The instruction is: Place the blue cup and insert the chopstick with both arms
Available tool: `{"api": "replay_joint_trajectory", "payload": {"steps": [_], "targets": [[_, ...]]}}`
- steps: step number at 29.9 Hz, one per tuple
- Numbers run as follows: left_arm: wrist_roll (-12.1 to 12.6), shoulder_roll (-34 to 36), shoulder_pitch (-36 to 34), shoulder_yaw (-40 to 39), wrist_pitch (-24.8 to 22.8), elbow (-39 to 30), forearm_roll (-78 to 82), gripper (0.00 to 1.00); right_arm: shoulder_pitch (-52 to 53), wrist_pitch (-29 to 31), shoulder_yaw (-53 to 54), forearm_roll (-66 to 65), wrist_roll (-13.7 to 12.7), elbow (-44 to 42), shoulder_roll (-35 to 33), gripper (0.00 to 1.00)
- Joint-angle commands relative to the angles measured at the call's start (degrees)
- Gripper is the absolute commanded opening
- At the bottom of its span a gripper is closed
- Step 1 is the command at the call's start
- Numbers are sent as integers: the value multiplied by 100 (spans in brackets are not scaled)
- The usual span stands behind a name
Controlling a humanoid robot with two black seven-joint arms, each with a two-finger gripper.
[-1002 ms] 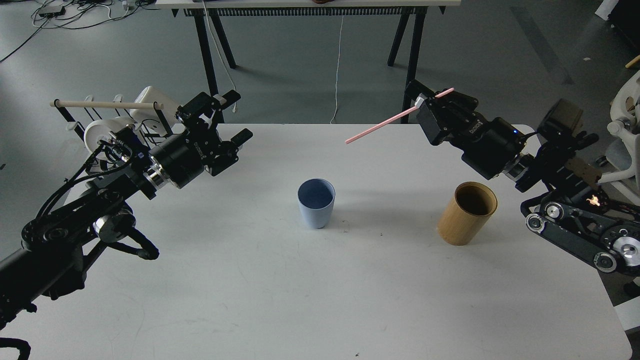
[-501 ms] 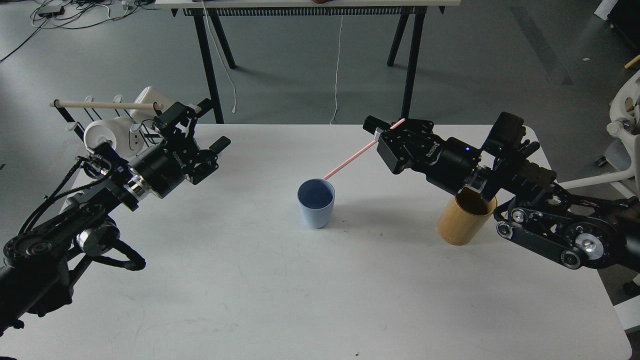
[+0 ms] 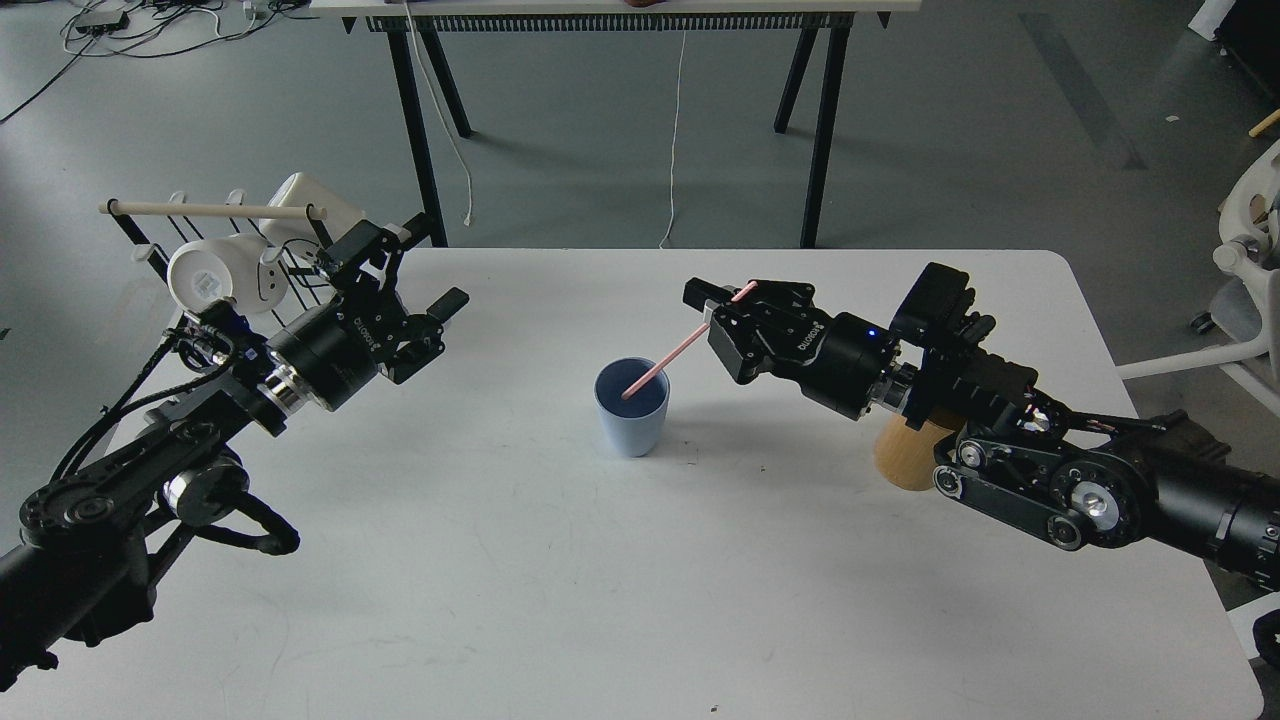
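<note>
Both arms were black and jointed, with silver wrist rings, loose black cables, round silver joint caps and white ROBOTIQ lettering.

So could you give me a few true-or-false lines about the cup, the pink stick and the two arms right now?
1. The chopstick's lower tip is inside the blue cup. True.
2. The left tool holds the chopstick. False: the right tool grips it; the left is open and holds nothing.
3. The blue cup lies on its side. False: it stands upright on the white table.
4. The tan wooden cylinder is partly hidden behind the right arm. True.
</note>
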Motion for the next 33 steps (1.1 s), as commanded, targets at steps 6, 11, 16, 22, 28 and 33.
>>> {"api": "replay_joint_trajectory", "payload": {"steps": [6, 11, 16, 22, 28, 33], "targets": [[0, -11, 2, -16, 0, -9, 1, 99, 18, 0, 31, 70, 0, -93, 143, 81], [0, -81, -7, -25, 0, -1, 1, 99, 9, 0, 320, 255, 0, 302, 73, 97], [0, -90, -7, -52, 0, -9, 1, 99, 26, 0, 1102, 1368, 0, 934, -181, 98], [0, -29, -33, -551, 0, -106, -139, 99, 18, 0, 2026, 4380, 0, 1270, -480, 99], [0, 156, -305, -913, 0, -97, -368, 99, 0, 2356, 2123, 6914, 0, 1129, -1296, 99], [0, 191, -666, -869, 0, -80, -491, 99, -228, 5176, 2140, 7883, 0, 436, -1676, 99]]}}
